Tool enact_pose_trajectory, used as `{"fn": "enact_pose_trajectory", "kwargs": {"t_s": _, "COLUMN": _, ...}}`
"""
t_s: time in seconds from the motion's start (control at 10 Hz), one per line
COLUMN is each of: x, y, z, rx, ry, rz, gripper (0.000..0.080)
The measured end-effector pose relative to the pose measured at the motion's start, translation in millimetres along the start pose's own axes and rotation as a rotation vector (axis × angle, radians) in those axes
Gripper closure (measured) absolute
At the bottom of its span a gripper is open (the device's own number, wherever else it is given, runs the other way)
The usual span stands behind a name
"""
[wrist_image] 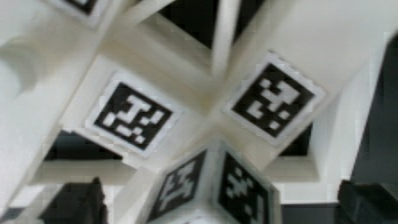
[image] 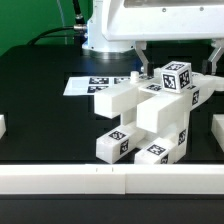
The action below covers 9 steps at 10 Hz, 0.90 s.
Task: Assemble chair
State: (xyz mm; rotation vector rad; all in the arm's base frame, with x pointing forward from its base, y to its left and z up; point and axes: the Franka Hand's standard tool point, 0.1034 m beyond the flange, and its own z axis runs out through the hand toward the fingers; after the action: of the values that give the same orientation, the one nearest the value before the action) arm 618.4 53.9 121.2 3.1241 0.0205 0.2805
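Chair pieces, partly joined into a blocky white stack with square tags, stand mid-tabletop, just in front of the marker board (it lies flat, toward the exterior view's left). Over the stack's top block hangs the tool, its dark fingertips spread well apart, with tagged pieces filling the wrist view between them.

Marker board lies flat on black table.

Exterior wide; wrist close on chair
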Motion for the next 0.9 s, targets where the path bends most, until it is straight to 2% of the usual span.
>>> {"fn": "enact_pose_trajectory", "kwargs": {"t_s": 0.6, "x": -0.1, "y": 3.5, "z": 0.4, "rx": -0.033, "ry": -0.009, "rz": -0.331, "gripper": 0.015}}
{"fn": "enact_pose_trajectory", "kwargs": {"t_s": 0.7, "x": -0.2, "y": 3.8, "z": 0.5, "rx": -0.033, "ry": -0.009, "rz": -0.331, "gripper": 0.0237}}
{"fn": "enact_pose_trajectory", "kwargs": {"t_s": 0.8, "x": -0.2, "y": 4.0, "z": 0.5, "rx": -0.033, "ry": -0.009, "rz": -0.327, "gripper": 0.0372}}
{"fn": "enact_pose_trajectory", "kwargs": {"t_s": 0.9, "x": 0.6, "y": 4.4, "z": -0.4, "rx": -0.034, "ry": -0.007, "rz": -0.326, "gripper": 0.0372}}
